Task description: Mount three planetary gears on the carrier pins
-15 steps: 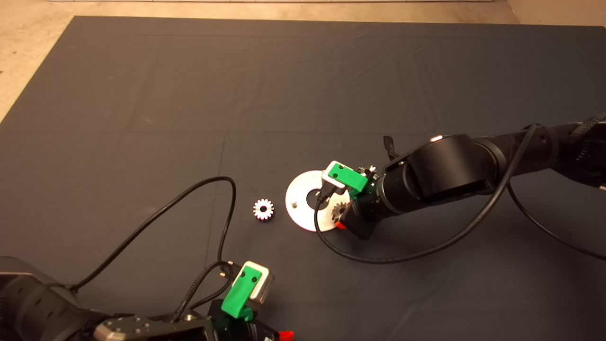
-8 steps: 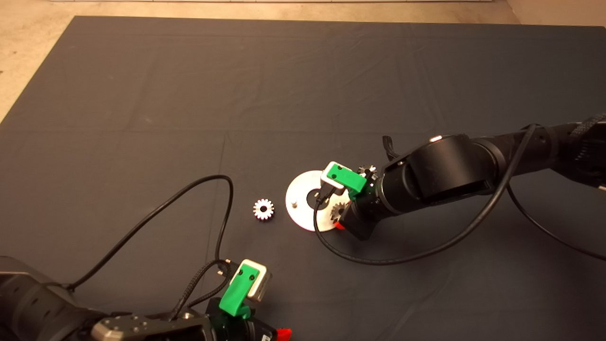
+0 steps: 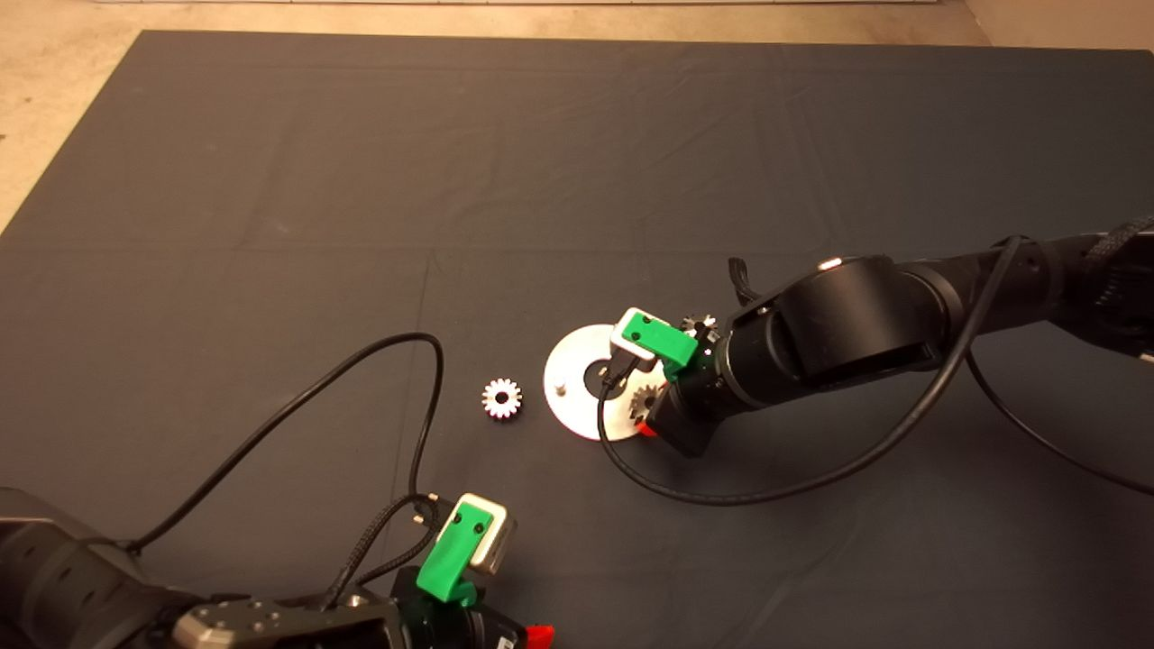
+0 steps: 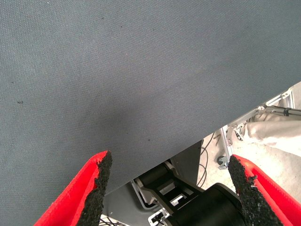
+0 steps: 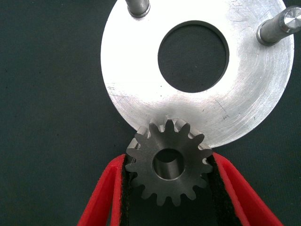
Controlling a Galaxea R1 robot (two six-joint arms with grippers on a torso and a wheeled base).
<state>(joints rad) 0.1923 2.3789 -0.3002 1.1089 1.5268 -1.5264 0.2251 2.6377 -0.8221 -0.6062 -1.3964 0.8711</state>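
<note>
The shiny round disc [image 3: 568, 370] lies mid-mat, and two bare carrier pins [image 5: 277, 26] [image 5: 139, 5] stand on it [image 5: 136, 80]. My right gripper [image 5: 168, 162] is shut on one planetary gear [image 5: 168, 165], pads pressing its teeth on both sides. The gear [image 3: 645, 400] sits at the disc's near-right rim. No pin shows in its bore. A second gear [image 3: 501, 397] lies loose on the mat left of the disc. A third [image 3: 696, 322] peeks out behind the right wrist. My left gripper [image 3: 532, 638] [image 4: 169, 165] waits open at the mat's near edge.
A black cable [image 3: 361, 379] loops across the mat from the left arm toward the loose gear. Another cable [image 3: 766, 491] hangs below the right arm [image 3: 838, 329]. The left wrist view shows the mat's edge with the robot's base and floor beyond.
The left gripper has barely moved. The right gripper, its gear and the disc have stayed put.
</note>
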